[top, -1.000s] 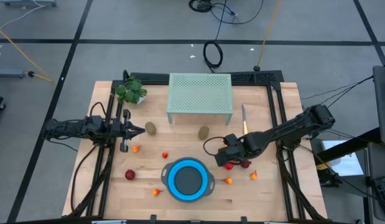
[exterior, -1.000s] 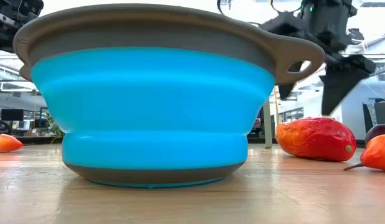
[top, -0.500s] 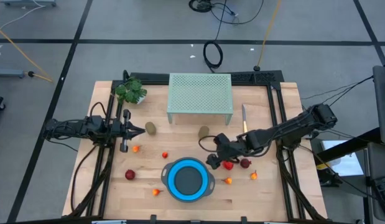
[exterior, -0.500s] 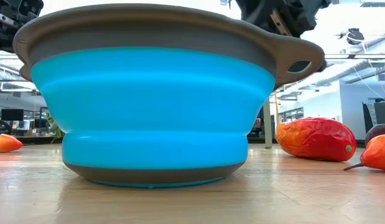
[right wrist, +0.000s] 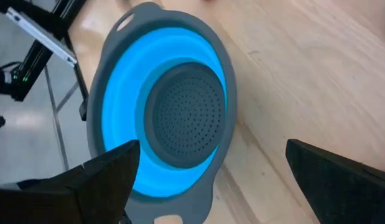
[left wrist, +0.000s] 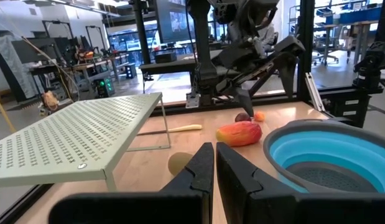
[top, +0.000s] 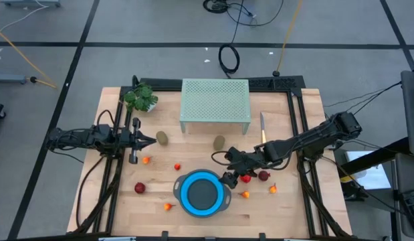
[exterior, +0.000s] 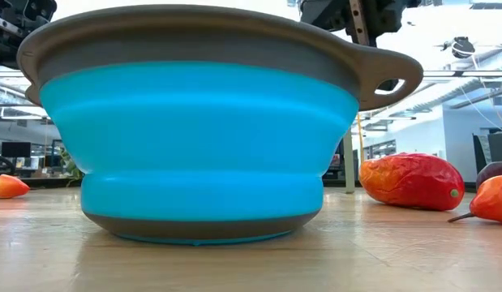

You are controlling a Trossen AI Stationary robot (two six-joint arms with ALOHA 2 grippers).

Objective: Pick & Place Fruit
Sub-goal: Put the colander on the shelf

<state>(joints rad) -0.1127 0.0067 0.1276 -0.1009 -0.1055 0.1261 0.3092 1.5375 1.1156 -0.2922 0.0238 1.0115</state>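
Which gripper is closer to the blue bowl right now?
Right. The right gripper hangs open at the blue bowl's rim on the right arm's side. The left gripper, shut, waits farther off, near the table's left edge beside a brown kiwi.

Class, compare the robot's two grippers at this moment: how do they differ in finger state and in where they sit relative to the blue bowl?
1. The left gripper is shut, its fingers pressed together; the right gripper is open, fingers spread wide.
2. The left gripper waits near the table's left side, well away from the blue bowl; the right gripper hangs at the bowl's rim, beside the long orange-red fruit.
Both hold nothing.
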